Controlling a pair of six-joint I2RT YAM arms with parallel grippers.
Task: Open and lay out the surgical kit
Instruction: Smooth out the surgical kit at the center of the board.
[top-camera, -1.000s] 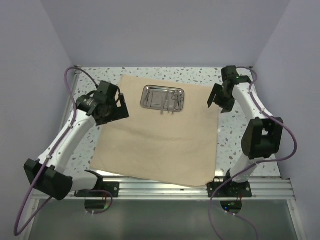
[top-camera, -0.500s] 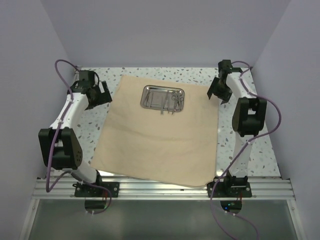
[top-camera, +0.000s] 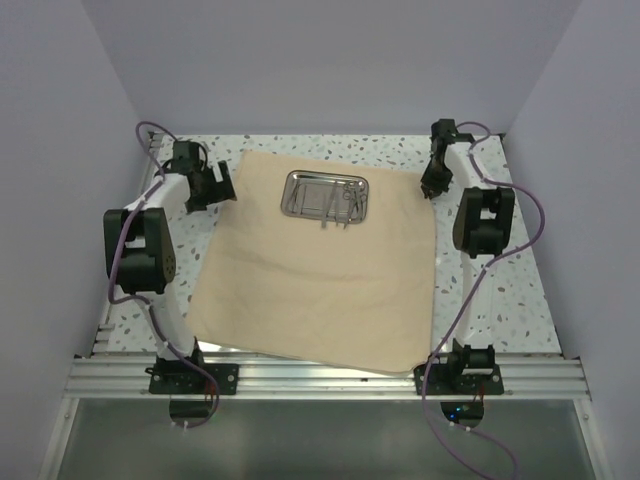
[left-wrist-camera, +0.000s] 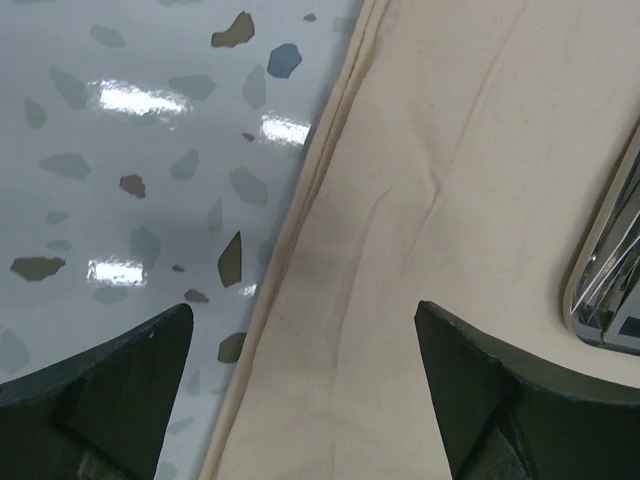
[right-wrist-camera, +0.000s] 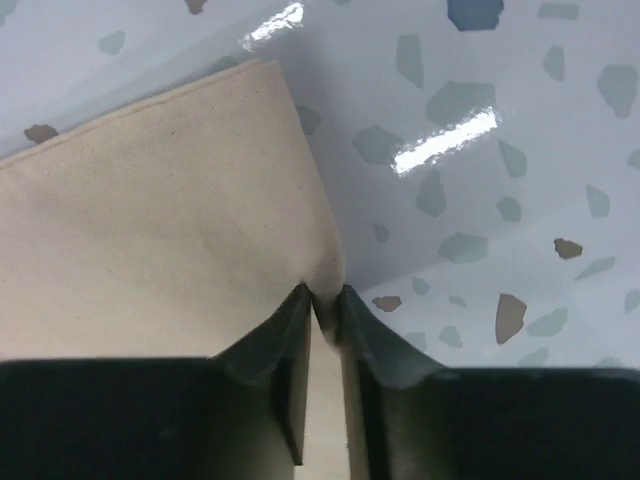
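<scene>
Speckled table (top-camera: 500, 290) holds a beige cloth (top-camera: 320, 270) and shiny tray (top-camera: 326, 195) — left fingers (left-wrist-camera: 100, 400) spread wide, right fingers (right-wrist-camera: 275, 350) pinch the cloth's edge.

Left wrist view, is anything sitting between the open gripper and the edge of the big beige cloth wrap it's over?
Nothing visible does. The left gripper hangs open astride the left edge of the beige cloth wrap, with only bare speckled table beside it. The shiny steel tray lies off to the right.
</scene>
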